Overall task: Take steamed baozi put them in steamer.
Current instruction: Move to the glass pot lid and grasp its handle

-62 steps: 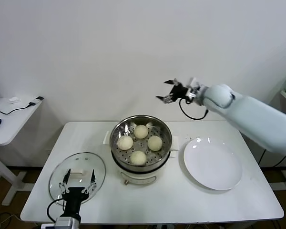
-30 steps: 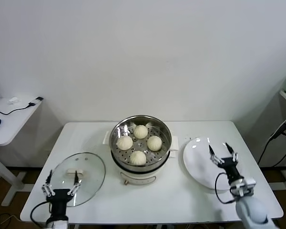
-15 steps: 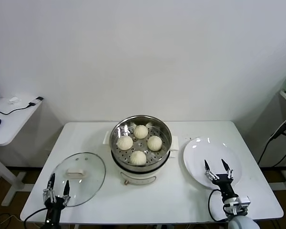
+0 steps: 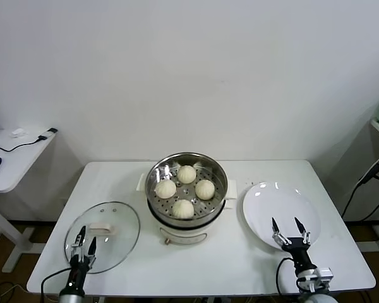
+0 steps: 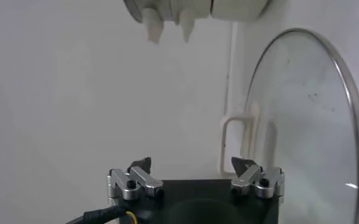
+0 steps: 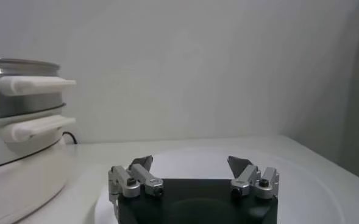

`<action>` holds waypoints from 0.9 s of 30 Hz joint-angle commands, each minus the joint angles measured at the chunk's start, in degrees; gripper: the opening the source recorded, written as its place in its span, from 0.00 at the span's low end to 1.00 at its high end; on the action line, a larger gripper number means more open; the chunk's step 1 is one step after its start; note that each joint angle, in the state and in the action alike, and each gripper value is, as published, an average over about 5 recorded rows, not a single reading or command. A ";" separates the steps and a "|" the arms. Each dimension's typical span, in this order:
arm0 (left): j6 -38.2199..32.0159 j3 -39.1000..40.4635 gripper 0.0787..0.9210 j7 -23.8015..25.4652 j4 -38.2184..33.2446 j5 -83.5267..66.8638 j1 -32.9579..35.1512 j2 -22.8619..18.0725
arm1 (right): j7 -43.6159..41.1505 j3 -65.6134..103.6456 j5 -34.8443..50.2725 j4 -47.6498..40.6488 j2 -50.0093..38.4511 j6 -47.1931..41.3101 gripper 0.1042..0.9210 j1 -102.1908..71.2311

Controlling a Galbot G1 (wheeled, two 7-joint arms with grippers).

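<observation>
The steamer (image 4: 187, 192), a shiny steel pot on a cream-white electric base, stands at the middle of the white table (image 4: 208, 265), and all four steamed baozi (image 4: 186, 189) lie inside it on the perforated tray: one toward the wall, one on the robot's left, one on its right, and one nearest the robot, each apart from the others. To the robot's right of the steamer lies a flat white plate (image 4: 282, 208), with nothing on it. The right gripper (image 4: 289, 230) hovers low at the near edge of this plate, its two dark fingers spread wide and gripping nothing; in the right wrist view the gripper (image 6: 191, 168) points across the plate's surface (image 6: 313, 189) with the steamer's side and its white handles (image 6: 36, 85) showing beside it. On the robot's left, a round glass lid (image 4: 103, 235) with a white knob rests flat on the table, near the steamer but apart from it. The left gripper (image 4: 84, 243) sits over the lid's near edge, its fingers parted and empty; the left wrist view shows the gripper (image 5: 194, 172) with its tips standing well apart, the lid's metal rim (image 5: 350, 122) curving along one side and the white handle (image 5: 240, 143) just ahead of it.
</observation>
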 commanded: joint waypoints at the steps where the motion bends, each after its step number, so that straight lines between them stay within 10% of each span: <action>1: 0.83 0.43 0.88 1.81 4.08 3.43 -6.78 0.77 | -0.06 0.80 -0.13 0.43 0.46 0.17 0.88 -1.20; 15: 1.23 1.29 0.87 2.09 9.06 2.81 -10.00 1.56 | -0.37 1.73 -0.15 2.10 0.83 0.32 0.88 -2.78; 27: 3.05 1.25 0.49 1.47 8.77 2.46 -9.31 0.13 | -0.52 1.67 -0.50 2.32 1.30 0.29 0.88 -3.14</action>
